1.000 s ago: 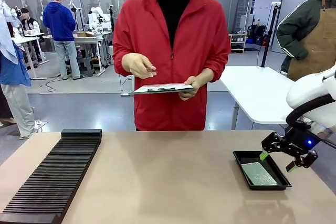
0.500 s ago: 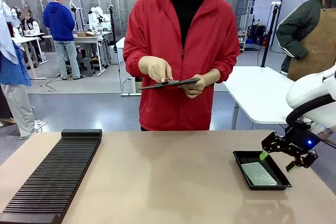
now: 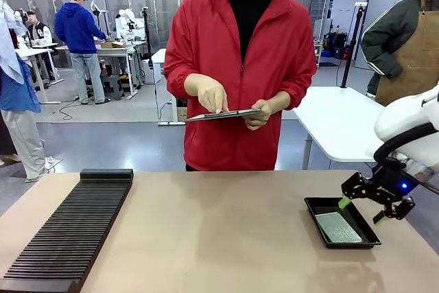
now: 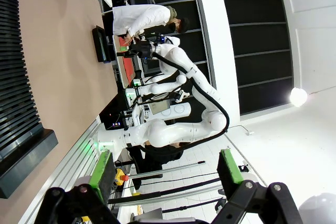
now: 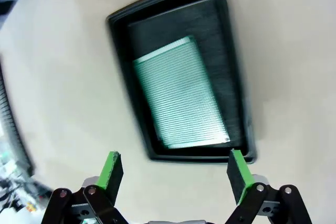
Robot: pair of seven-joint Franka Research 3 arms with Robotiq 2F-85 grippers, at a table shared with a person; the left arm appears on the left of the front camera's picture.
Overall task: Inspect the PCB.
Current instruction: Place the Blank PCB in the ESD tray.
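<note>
The PCB point(image 3: 336, 227) lies flat in the black tray point(image 3: 317, 201) at the table's right side, pale grey-green face up. Just above the tray's right edge hovers my right gripper point(image 3: 361, 210), open and holding nothing. From the right wrist, the ribbed green PCB point(image 5: 181, 93) sits in the tray point(image 5: 128, 72) straight ahead of the open right gripper point(image 5: 173, 171), whose green pads are apart from both. My left gripper point(image 4: 166, 167) is open and empty, raised clear of the table and turned on its side.
A long black slotted rack point(image 3: 68, 231) covers the table's left side. Across the table a person in a red jacket holds a clipboard point(image 3: 226, 114) with a hand on it. The tan tabletop point(image 3: 219, 224) lies bare between rack and tray.
The person shifted slightly to the right, lowered the clipboard and laid a hand on it. Neither arm has moved, and the PCB stays in the tray.
</note>
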